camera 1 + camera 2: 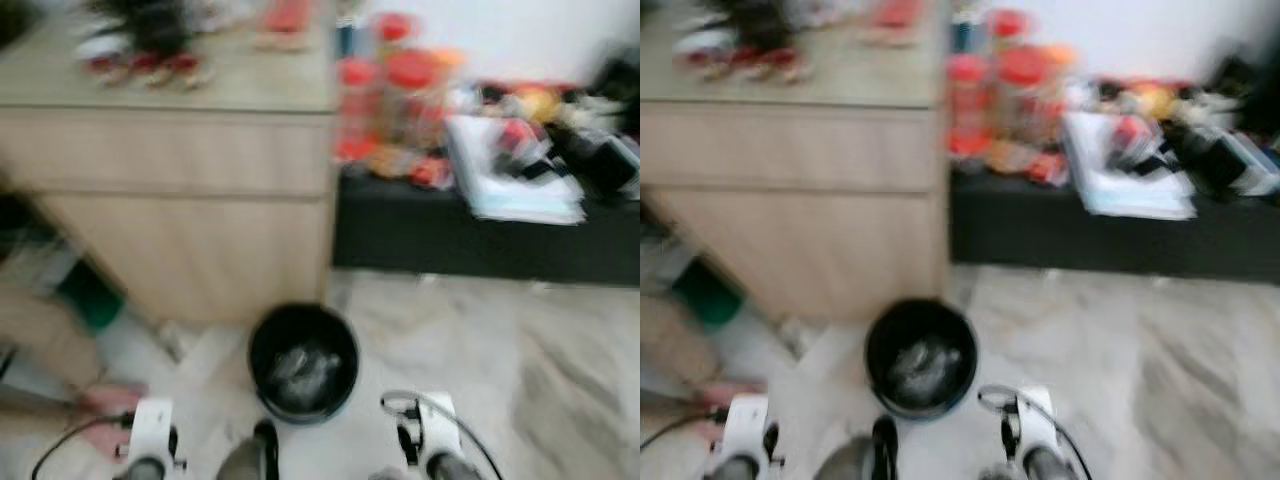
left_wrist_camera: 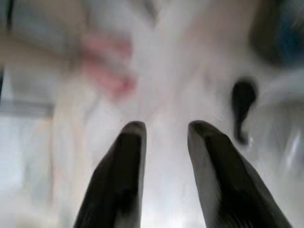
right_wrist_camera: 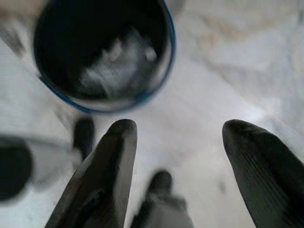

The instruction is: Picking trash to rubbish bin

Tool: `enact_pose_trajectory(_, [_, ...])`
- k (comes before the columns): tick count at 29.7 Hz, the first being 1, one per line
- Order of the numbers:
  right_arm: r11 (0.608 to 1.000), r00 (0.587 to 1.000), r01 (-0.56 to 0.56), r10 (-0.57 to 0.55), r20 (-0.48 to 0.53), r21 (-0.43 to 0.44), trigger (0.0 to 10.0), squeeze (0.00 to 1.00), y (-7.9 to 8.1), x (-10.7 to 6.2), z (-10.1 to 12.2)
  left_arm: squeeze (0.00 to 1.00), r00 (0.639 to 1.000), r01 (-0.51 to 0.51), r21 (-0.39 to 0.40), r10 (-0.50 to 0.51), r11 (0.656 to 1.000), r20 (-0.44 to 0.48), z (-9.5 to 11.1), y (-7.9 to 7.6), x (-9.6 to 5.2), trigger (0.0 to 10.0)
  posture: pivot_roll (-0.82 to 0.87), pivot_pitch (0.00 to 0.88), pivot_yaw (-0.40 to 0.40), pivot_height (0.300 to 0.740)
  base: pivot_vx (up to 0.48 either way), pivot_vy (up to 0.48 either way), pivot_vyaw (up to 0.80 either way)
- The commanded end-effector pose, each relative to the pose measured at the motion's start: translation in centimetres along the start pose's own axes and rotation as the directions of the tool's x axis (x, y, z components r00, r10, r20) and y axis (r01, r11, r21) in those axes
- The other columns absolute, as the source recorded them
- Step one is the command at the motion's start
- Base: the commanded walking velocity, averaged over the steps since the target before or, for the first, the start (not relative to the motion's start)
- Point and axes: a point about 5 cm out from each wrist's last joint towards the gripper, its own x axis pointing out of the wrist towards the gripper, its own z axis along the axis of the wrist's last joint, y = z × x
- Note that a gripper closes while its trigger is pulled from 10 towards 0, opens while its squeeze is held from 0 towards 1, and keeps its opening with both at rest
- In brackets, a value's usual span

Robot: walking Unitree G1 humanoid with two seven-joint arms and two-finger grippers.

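Both end effectors, left end effector [image 2: 161, 130] and right end effector [image 3: 178, 130], hang parted and empty; hold steady near the bin [image 1: 303, 360], then search for trash.

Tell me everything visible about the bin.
The bin is a round, dark bucket, open at the top with no lid, standing upright on the pale marbled floor just in front of a wooden cabinet. The right wrist view shows a bluish rim. Something crumpled, pale and shiny, perhaps plastic, already lies inside; blur hides what it is. Nothing touches the bin. The right hand hangs open near it, holding nothing.
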Motion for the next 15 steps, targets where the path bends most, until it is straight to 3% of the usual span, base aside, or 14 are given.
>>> enact_pose_trajectory(1, [1.0,0.999,0.005,-0.004,-0.044,0.017,10.0,0.0,-0.06,-0.37,-1.42,0.0,1.0,-0.003,-0.003,0.003,1.0,0.021,0.83,0.14,0.3,10.0,0.13,0.193,0.0,0.74,-0.247,0.0,0.0])
enact_pose_trajectory(15, [1.0,0.999,0.001,0.0,-0.038,0.021,10.0,0.0,0.05,-0.32,-1.25,0.0,1.0,-0.003,-0.005,0.003,1.0,0.02,0.85,0.14,0.32,10.0,0.13,0.196,-0.002,0.74,-0.244,0.0,0.0])
